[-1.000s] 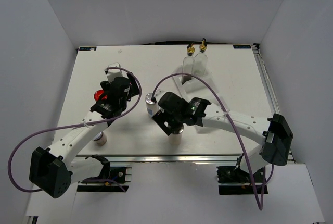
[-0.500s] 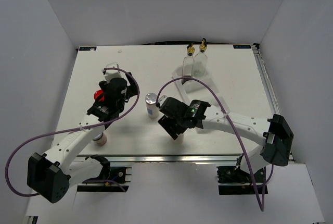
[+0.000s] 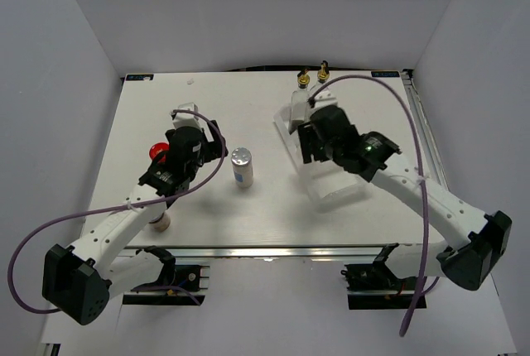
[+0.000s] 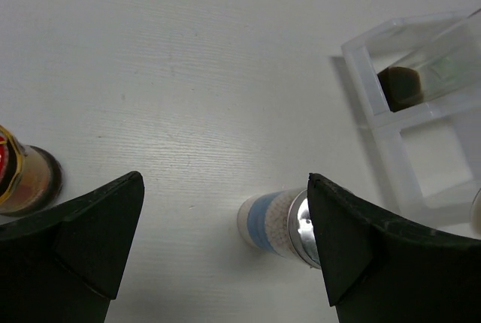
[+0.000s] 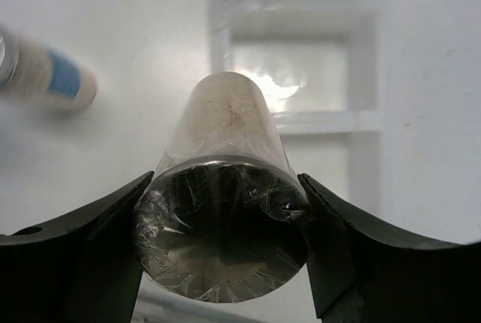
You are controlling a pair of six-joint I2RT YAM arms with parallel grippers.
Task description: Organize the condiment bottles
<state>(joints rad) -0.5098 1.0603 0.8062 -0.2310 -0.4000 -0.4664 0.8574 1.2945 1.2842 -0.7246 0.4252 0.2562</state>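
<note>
The right end effector (image 5: 222,188) clamps the shaker (image 5: 225,113) near its lid, probably light, stiff and film-slick; the left end effector (image 4: 223,188) gapes empty.

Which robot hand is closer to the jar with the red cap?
Left. The left gripper hangs open right beside the red-capped jar; the right gripper holds a silver-lidded shaker far off, over the tray.

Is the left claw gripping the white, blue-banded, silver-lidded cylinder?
No, the open left gripper touches nothing; the white blue-banded cylinder stands apart.
</note>
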